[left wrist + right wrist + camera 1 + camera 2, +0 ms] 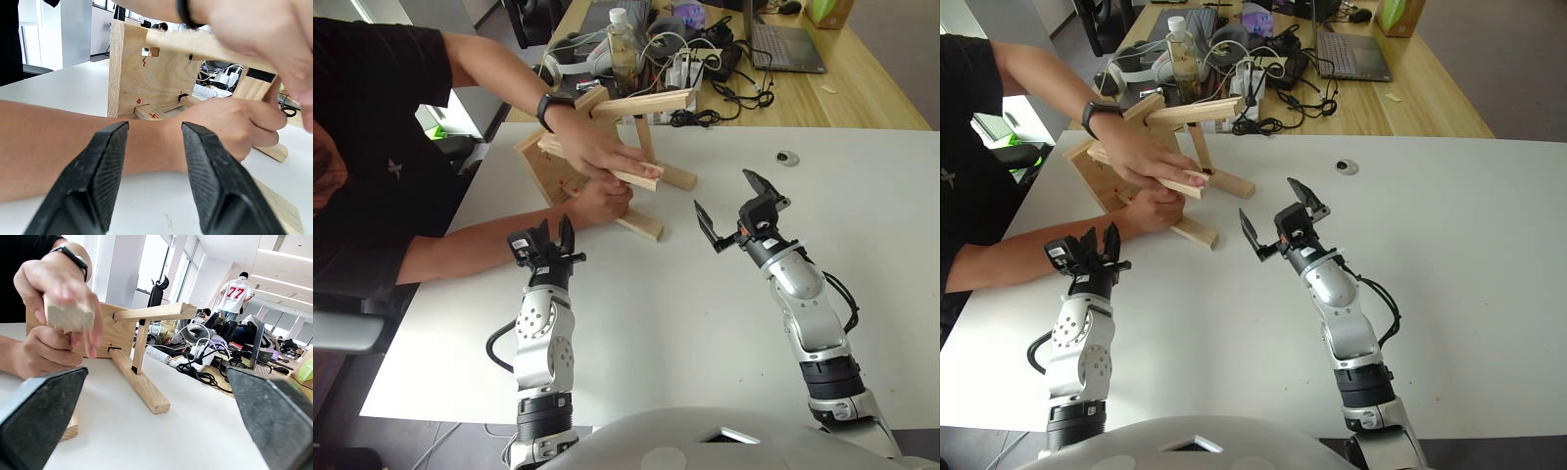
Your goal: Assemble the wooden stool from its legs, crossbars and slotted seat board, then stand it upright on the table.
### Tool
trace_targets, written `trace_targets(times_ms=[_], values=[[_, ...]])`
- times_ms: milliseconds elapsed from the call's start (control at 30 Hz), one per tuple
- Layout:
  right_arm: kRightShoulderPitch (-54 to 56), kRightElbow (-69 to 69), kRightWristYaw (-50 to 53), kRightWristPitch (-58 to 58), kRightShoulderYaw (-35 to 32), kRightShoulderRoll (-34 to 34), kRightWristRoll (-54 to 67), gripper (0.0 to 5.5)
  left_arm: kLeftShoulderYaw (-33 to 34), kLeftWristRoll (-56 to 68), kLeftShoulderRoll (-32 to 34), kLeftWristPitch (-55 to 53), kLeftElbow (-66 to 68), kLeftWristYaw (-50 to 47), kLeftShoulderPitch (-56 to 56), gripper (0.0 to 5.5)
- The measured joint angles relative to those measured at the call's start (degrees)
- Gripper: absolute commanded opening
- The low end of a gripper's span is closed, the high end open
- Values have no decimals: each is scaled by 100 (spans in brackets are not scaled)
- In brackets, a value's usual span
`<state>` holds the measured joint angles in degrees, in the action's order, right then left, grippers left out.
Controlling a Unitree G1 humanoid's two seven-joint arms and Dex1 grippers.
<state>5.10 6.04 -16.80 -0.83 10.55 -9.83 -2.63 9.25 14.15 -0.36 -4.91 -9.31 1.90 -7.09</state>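
**Surface:** white table [705, 323]; a person sits at its left edge.
**Stool:** the partly built stool [146, 391] lies on its side near the table's far left corner.
**Seat board:** the seat board [146, 73] stands on edge. The legs [646, 103] project from it toward the table's middle, and a crossbar [647, 142] joins two of them.
**Loose bar:** the loose bar [1180, 186] is pressed against the frame by the watch-wrist hand [607, 152]. The other hand [602, 204] steadies the frame lower down.
**Left gripper:** the left gripper [555, 227] hovers near the left edge, just beside the person's forearm [49, 142]. Its fingers are spread and hold nothing.
**Right gripper:** the right gripper [722, 191] is over the table's middle, near a leg end. Its fingers are spread wide and hold nothing.
**Progress:** apparently about midway. The legs are seated in the board, but the bar is not yet fitted and the stool is not yet stood upright.
**Containers:** a bottle [622, 44] stands on the wooden desk [862, 88] beyond the far edge. Its contents cannot be told.
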Motion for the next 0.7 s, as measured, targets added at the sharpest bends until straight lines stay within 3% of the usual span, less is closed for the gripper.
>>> trace_targets(times_ms=[700], values=[[8, 56, -2, 5, 56, -8, -8, 535, -17, 1, -10, 0, -26, -11, -36, 203]])
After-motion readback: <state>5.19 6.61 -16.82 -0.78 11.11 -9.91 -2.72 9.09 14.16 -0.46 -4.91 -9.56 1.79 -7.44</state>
